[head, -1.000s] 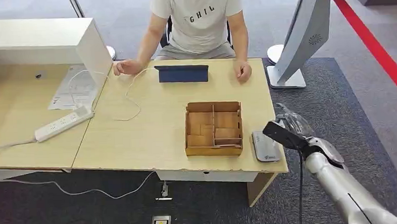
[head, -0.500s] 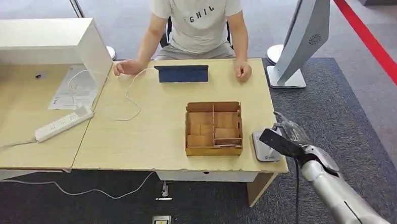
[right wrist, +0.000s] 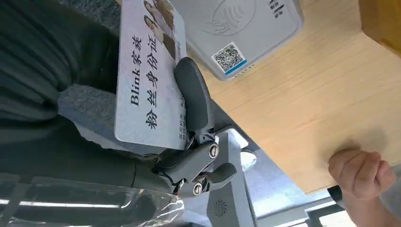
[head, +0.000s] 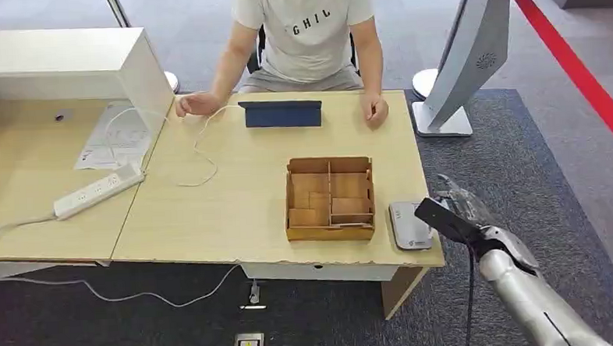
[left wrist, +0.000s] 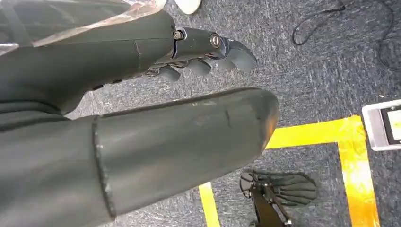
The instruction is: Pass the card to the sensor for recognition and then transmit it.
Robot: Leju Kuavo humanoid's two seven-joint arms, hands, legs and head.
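A light wooden table stands on dark grey carpet, with a second table pushed against its side and a white cabinet on that. A red barrier belt stretches above the floor by a white stand. Cables trail underneath. Yellow tape marks the carpet.
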